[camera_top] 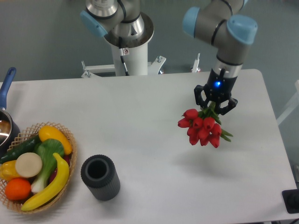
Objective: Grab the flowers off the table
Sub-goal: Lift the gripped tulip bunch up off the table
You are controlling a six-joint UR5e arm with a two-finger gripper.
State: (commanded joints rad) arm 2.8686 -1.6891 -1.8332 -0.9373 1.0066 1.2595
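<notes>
While the gripper [215, 105] grips the stems, the flowers [203, 129] hang just below its jaws, buds pointing down-left, lifted above the table [140, 140].

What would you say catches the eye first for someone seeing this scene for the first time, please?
Most striking are the red flowers, hanging by their stems from the pincer above the right side of the white table. Next comes the colourful basket of fruit and vegetables at the table's front left corner, with a dark ribbed cylinder standing upright just to its right.
</notes>
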